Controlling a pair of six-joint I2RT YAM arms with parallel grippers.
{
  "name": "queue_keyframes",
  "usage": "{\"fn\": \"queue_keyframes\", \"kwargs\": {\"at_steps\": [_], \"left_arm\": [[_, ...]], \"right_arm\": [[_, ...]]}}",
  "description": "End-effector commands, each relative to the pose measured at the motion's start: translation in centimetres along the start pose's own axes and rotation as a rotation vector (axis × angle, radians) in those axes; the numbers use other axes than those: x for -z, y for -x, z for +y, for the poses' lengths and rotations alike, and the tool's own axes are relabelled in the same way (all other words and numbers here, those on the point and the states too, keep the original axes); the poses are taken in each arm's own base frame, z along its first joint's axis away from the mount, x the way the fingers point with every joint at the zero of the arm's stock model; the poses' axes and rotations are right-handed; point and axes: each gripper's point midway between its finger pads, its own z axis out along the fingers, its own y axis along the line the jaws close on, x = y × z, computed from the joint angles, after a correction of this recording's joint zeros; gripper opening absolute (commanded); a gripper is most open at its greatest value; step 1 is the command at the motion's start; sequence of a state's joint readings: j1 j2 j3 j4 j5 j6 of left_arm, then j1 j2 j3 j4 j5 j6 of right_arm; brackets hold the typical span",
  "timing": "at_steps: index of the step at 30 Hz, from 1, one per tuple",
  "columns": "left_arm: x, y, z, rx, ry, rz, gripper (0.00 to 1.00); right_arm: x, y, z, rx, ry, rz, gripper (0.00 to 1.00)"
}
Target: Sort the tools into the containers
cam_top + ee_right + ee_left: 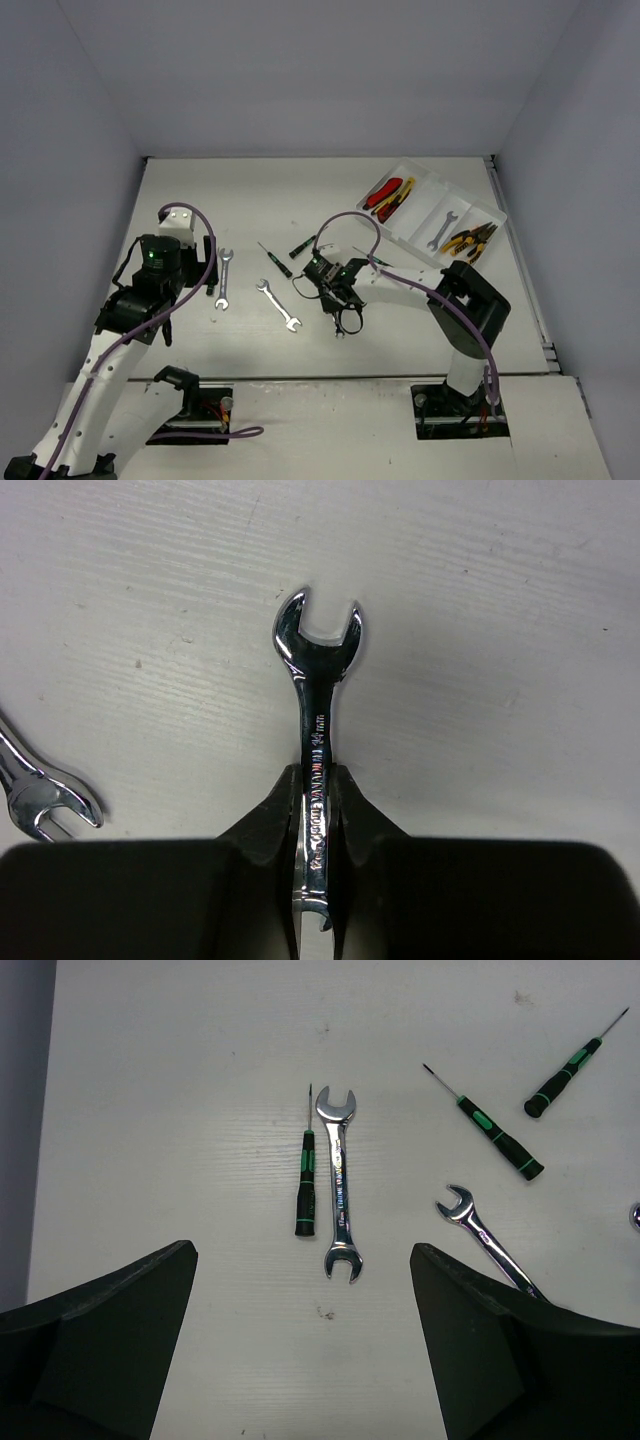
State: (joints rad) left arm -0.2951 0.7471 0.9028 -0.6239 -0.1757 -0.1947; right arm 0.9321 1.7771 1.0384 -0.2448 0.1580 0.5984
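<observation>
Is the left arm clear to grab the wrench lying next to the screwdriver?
Probably yes: the left gripper is open above the wrench and nothing covers it. The screwdriver lies close alongside, so it might get caught too.

Two wrenches lie loose on the white surface [250,200]: one wrench [223,278] near the left arm, a second wrench [279,305] left of the right arm's fingers [346,322]. Two screwdrivers [275,258] lie just behind them. The tray [425,178] at far right holds knives [388,195], a third wrench [445,228] and pliers [470,240].
</observation>
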Motion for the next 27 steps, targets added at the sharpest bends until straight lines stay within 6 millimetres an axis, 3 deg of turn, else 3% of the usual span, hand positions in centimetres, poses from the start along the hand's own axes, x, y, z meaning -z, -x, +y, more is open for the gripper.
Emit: {"fn": "queue_keyframes", "kwargs": {"at_steps": [1,5,9,14,19,24,27], "left_arm": [[-0.1,1.6,-0.3,0.028,-0.011,-0.053,0.85],[0.0,1.6,-0.2,0.027,-0.008,-0.053,0.85],[0.0,1.6,-0.2,0.027,-0.007,-0.055,0.85],[0.0,1.6,-0.1,0.028,-0.005,-0.056,0.85],[0.0,1.7,-0.1,0.028,-0.005,-0.056,0.85],[0.0,1.6,0.0,0.028,-0.001,-0.057,0.85],[-0.1,1.6,-0.1,0.026,0.0,-0.053,0.85]], "right_arm": [[-1.7,-5.2,-3.7,0.049,-0.136,0.187,0.0],[-0.1,-0.8,-4.2,-0.032,-0.131,0.067,0.0],[2.7,5.2,-7.1,-0.164,-0.138,-0.087,0.0],[6.1,11.8,-15.4,-0.374,-0.198,-0.235,0.0],[8.2,15.7,-25.7,-0.554,-0.295,-0.312,0.0],[7.6,18.2,-32.0,-0.663,-0.344,-0.327,0.0],[5.8,19.3,-35.1,-0.735,-0.357,-0.313,0.0]]}}
